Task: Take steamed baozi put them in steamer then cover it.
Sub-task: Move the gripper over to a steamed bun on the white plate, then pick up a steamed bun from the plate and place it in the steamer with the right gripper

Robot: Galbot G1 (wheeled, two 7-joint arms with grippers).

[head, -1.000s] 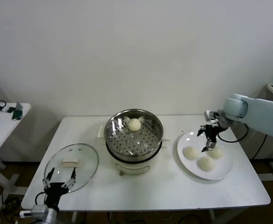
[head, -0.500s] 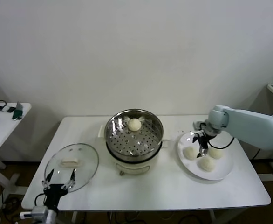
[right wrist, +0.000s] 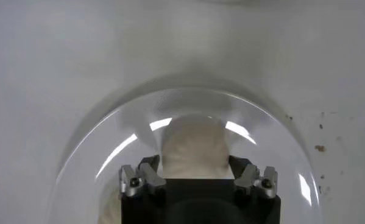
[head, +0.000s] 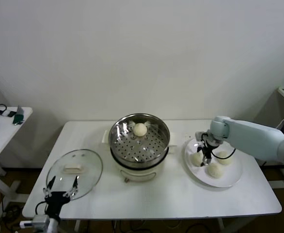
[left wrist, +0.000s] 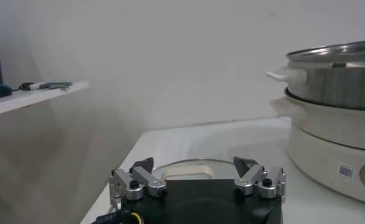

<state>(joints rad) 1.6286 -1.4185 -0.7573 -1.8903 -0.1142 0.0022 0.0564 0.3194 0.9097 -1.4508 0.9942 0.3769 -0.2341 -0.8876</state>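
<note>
The steel steamer (head: 132,145) stands on its white cooker base at mid-table, with one baozi (head: 140,129) at its back. Three baozi lie on a white plate (head: 193,173) to the right: one on the left (head: 196,159), one in front (head: 214,170), one on the right (head: 225,157). My right gripper (head: 204,154) is low over the left baozi (right wrist: 193,149), open, with a finger on each side of it (right wrist: 194,169). The glass cover (head: 74,167) lies flat at the table's front left. My left gripper (head: 60,190) is open and empty just in front of the cover.
In the left wrist view the cover's cream handle (left wrist: 191,171) lies ahead of my left gripper (left wrist: 194,165), and the steamer (left wrist: 340,79) rises beyond. A side table (head: 1,128) with small items stands at the far left. The wall is close behind the table.
My right gripper has moved left across the plate and down onto the left baozi. The left arm has stayed almost still by the cover.
</note>
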